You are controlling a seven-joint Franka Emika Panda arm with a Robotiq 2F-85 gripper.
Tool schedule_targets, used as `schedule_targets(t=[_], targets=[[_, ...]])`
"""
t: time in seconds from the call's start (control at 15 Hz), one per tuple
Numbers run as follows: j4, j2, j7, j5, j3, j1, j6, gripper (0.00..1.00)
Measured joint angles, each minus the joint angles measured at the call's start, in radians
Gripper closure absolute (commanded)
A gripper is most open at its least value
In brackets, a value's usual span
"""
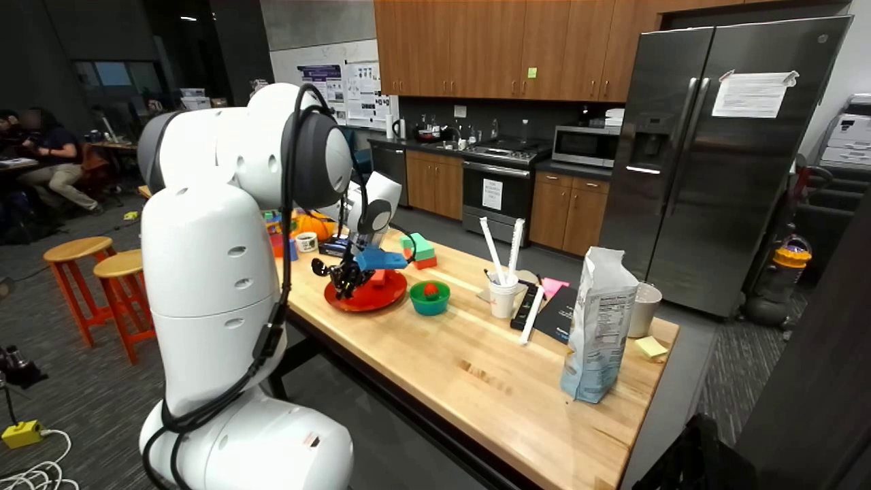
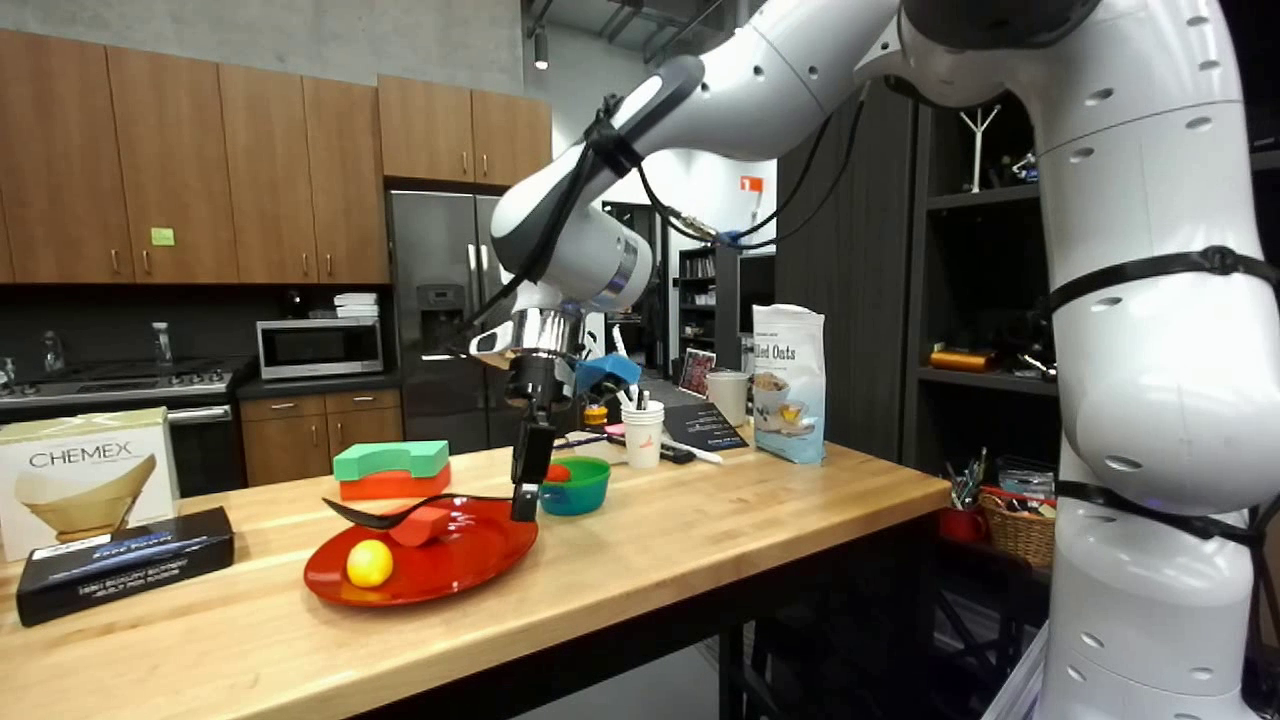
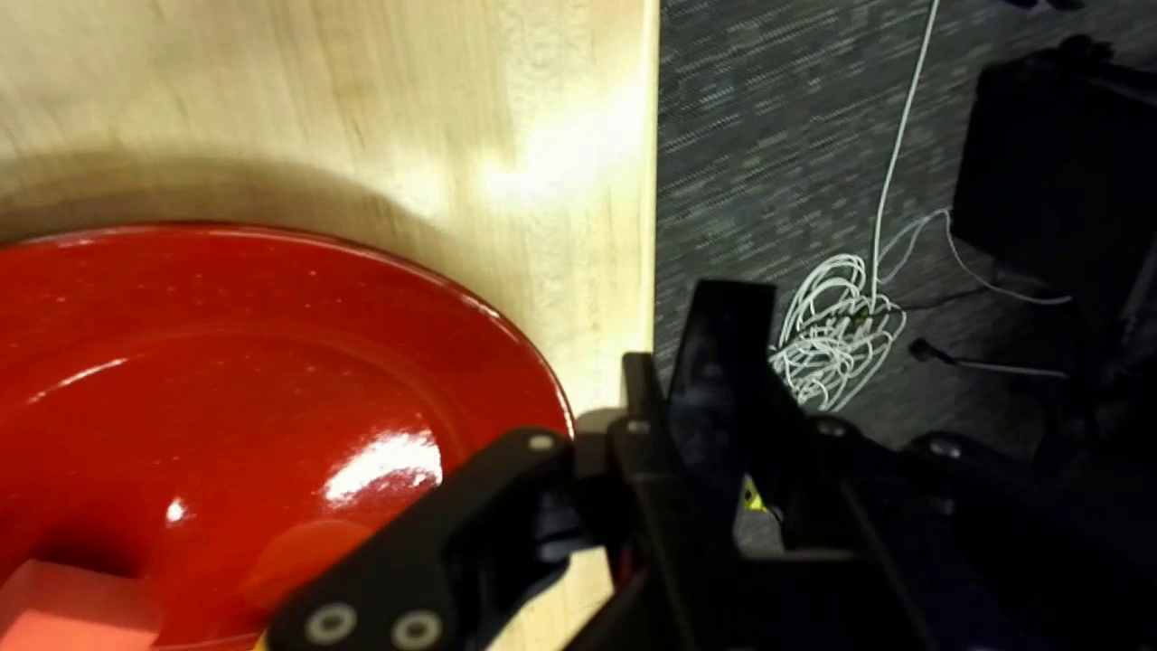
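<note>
"So, what does the gripper (image 2: 525, 503) have there?"

"In an exterior view it's a black spoon (image 2: 375, 520), held out over the red plate (image 2: 482, 552). The fingers (image 2: 528, 470) look clenched on the end of its handle, close to their tips."

"Which way does it point?"

"Its long axis runs crosswise, almost level, the scoop end leftward, toward the black box (image 2: 125, 565) and the Chemex carton (image 2: 90, 480). All I can see of the spoon lies to the left of the fingers. Under its neck is a red block (image 2: 418, 527); whether they touch, I can't tell. A yellow ball (image 2: 369, 563) lies on the plate as well, nearer the front edge of the table (image 2: 640, 535)."

"And in an exterior view with the green bowl (image 1: 429, 306) just beside the plate?"

"The gripper hangs low over the left part of the plate, with the red block to its right. Dark parts run together, so the spoon's direction is hard to read."

"Does the wrist view settle it?"

"Not for me. Blurred, dark gripper parts crowd the lower middle and right, next to the plate's rim, with the floor (image 3: 759, 163) past the table's edge. I can't separate spoon from fingers; the red block shows at lower left."
</note>
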Motion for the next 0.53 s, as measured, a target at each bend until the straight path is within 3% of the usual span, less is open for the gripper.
schedule_targets(t=[0.27,0.53], targets=[[0.029,0.057,-0.029,0.106,0.000,-0.029,-0.030,0.94],[0.071,0.104,0.015,0.085,-0.001,-0.035,-0.087,0.94]])
